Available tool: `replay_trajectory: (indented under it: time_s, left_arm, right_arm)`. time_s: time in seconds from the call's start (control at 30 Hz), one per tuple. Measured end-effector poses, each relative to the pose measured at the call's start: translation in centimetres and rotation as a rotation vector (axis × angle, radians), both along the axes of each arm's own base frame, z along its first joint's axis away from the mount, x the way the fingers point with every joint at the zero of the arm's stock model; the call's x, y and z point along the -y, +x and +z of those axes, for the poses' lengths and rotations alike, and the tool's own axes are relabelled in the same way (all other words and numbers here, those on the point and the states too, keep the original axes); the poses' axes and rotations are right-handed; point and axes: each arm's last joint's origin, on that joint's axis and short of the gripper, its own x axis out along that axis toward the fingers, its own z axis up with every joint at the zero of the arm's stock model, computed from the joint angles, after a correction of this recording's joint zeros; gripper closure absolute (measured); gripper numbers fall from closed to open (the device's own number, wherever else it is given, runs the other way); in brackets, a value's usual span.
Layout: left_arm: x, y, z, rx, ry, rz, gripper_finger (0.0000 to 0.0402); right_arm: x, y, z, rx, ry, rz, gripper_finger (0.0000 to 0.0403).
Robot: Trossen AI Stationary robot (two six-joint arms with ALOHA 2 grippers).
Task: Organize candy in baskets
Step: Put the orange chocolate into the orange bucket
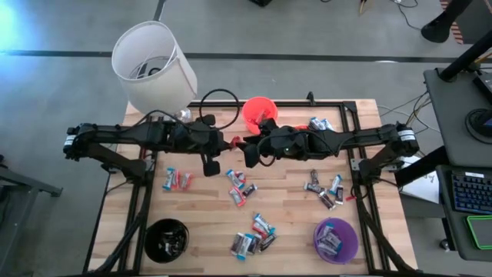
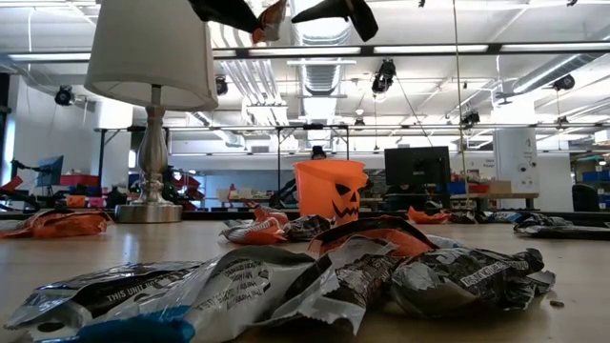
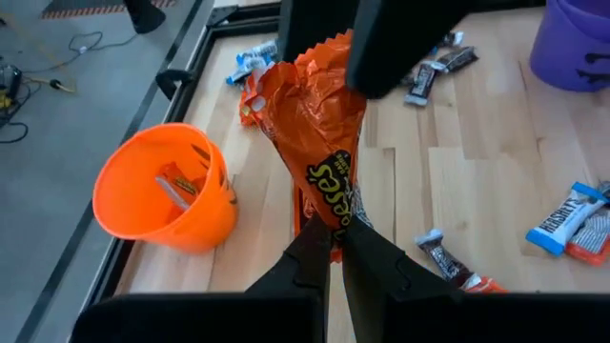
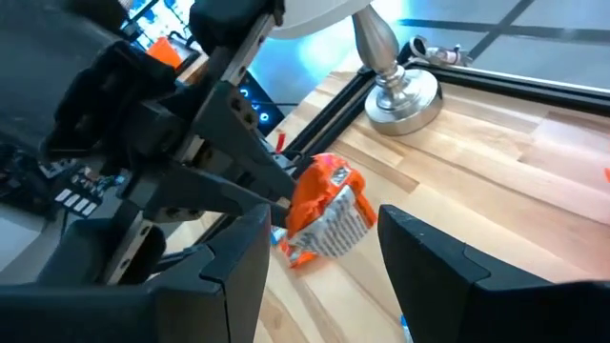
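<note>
An orange-wrapped candy (image 3: 319,124) hangs above the table's far middle, with my left gripper (image 3: 332,250) shut on it. My right gripper (image 4: 324,257) is open, and its fingers (image 3: 400,48) stand on either side of the candy's far end; whether they touch it I cannot tell. The orange basket (image 1: 259,111) stands just beyond, with one candy inside (image 3: 176,186). The black basket (image 1: 167,238) and the purple basket (image 1: 336,240) stand along the near edge. Loose candies (image 1: 242,188) lie on the wood. My left gripper pinches one end of the orange wrapper (image 3: 331,217) between its two fingers. The fingers come from the table's left, slanting down, and lie along the candy. The candy sticks out beyond the fingertips, crumpled, lifted clear of the table.
A lamp with a white shade (image 1: 154,65) stands at the far left corner, its metal base (image 4: 400,95) on the wood. More candy lies at the left (image 1: 175,179), right (image 1: 327,192), near middle (image 1: 257,235) and far right (image 1: 321,123).
</note>
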Motion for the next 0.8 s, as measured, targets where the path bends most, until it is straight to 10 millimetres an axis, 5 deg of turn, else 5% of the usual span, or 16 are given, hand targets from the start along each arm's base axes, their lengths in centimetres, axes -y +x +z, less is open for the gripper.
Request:
replay_trajectory:
  time_s: [0.37,0.8]
  left_arm:
    - [0.1,0.5,-0.1,0.011,-0.025,-0.038,0.0400]
    - [0.1,1.3,-0.8,-0.022,-0.006,-0.025,0.0400]
  right_arm:
    - [0.4,0.1,-0.1,-0.003,-0.011,-0.013,0.0232]
    - [0.3,0.1,-0.2,-0.019,-0.022,0.000,0.0386]
